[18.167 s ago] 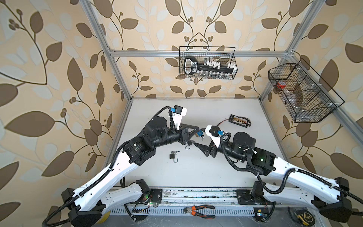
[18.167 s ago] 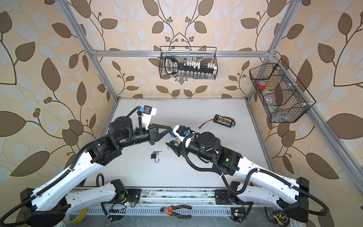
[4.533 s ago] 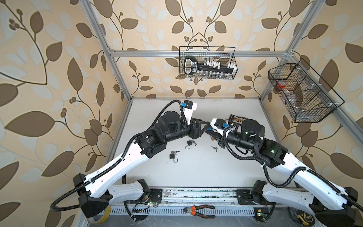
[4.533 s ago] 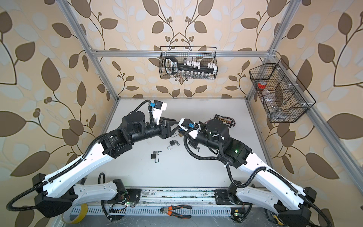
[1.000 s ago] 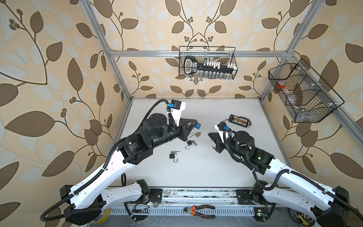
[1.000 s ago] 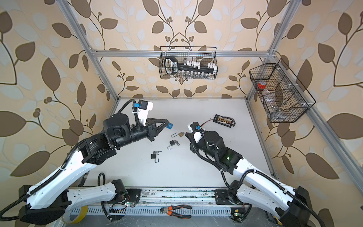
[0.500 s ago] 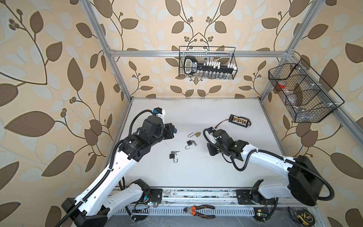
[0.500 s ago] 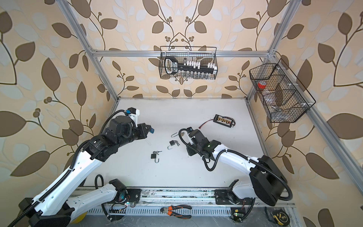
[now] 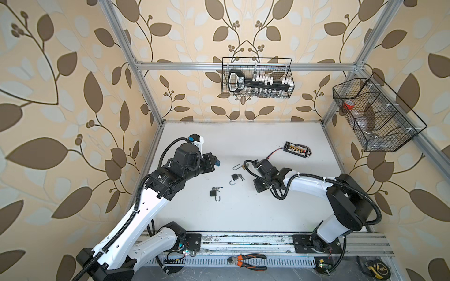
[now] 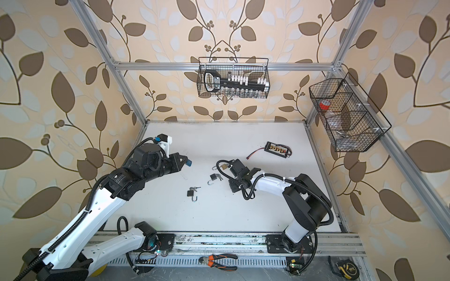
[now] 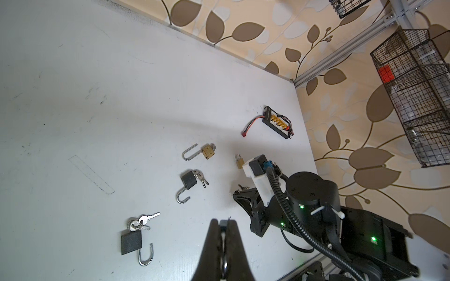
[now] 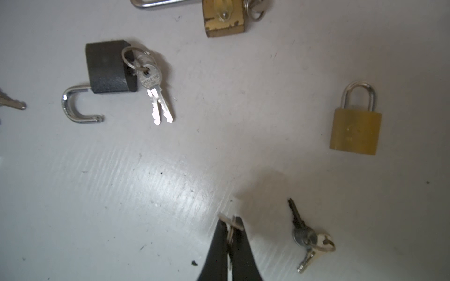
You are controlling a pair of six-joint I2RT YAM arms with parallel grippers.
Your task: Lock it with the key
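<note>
Several padlocks lie mid-table. A brass padlock [image 9: 239, 167] with a long open shackle is farthest back. A black padlock [image 9: 235, 177] and another black padlock [image 9: 214, 193] both lie open with key bunches in them. A small brass padlock [image 12: 355, 131] lies shut, with a loose key bunch [image 12: 306, 237] beside it; my right arm hides both in the top views. My left gripper [image 9: 217, 162] hangs shut on a small blue padlock, left of the locks. My right gripper [image 12: 231, 222] is shut, low over the table, just beside the loose keys, holding a small key.
A black connector board [image 9: 297, 149] with a red lead lies at the back right. Wire baskets hang on the back wall [image 9: 257, 77] and the right wall [image 9: 375, 116]. Pliers [image 9: 247, 259] and a tape measure [image 9: 373, 267] lie in front of the rail.
Over the last second both arms drew back from the middle. The left pulled toward the left wall. The right folded down low over the table.
</note>
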